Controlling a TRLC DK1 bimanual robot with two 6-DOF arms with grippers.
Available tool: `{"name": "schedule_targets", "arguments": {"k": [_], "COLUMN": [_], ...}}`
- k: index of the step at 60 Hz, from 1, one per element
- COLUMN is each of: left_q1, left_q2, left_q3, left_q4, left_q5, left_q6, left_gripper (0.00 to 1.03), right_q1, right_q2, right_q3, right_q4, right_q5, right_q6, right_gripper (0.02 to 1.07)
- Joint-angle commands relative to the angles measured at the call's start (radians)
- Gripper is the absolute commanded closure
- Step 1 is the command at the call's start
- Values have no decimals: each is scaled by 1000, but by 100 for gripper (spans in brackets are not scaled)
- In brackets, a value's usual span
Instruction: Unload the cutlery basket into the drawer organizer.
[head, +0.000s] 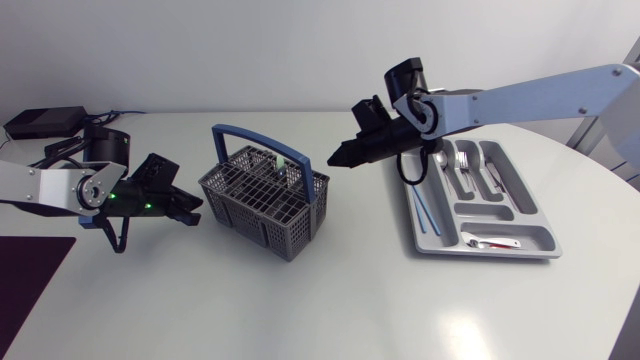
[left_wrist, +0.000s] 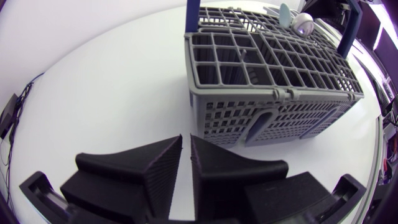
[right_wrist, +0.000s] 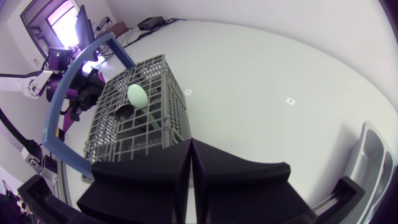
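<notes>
The right gripper (head: 336, 157) hangs just beside the cutlery basket (head: 245, 215) mid-table, its fingers pressed together and empty. The left gripper (head: 192, 212), equally closed and empty, sits near the basket's opposite wall without touching it. A pale green spoon (right_wrist: 137, 95) stands in a cell under the blue handle (head: 240, 131). The drawer organizer (head: 480, 251) lies well apart, behind the right arm. If the fingers go in without spreading, I'd expect them to knock the spoon aside or catch the handle, and the unbraced basket could slide or tip.
</notes>
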Motion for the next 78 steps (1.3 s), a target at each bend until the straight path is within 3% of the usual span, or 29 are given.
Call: {"name": "schedule_targets", "arguments": {"k": [1,17,41,78], "left_q1": [-11,-57,-103,-295], "left_q2": [33,62,153,311], "left_q3": [46,77,180,401], "left_q4": [11,60,69,-21], "left_q5": [7,7,7,-5], "left_q6": [-10,-70,-110,-151], "left_gripper": [74,74,74,74], "right_q1": [14,52,84,195], "right_q2": [57,42,-164,-480], "right_q3": [47,9,-267,-571], "right_q4": [10,-2,2,13], "right_q5": [8,-1,-4,2], "right_q6": [3,-3,-15,37], "right_gripper": [101,101,101,101]}}
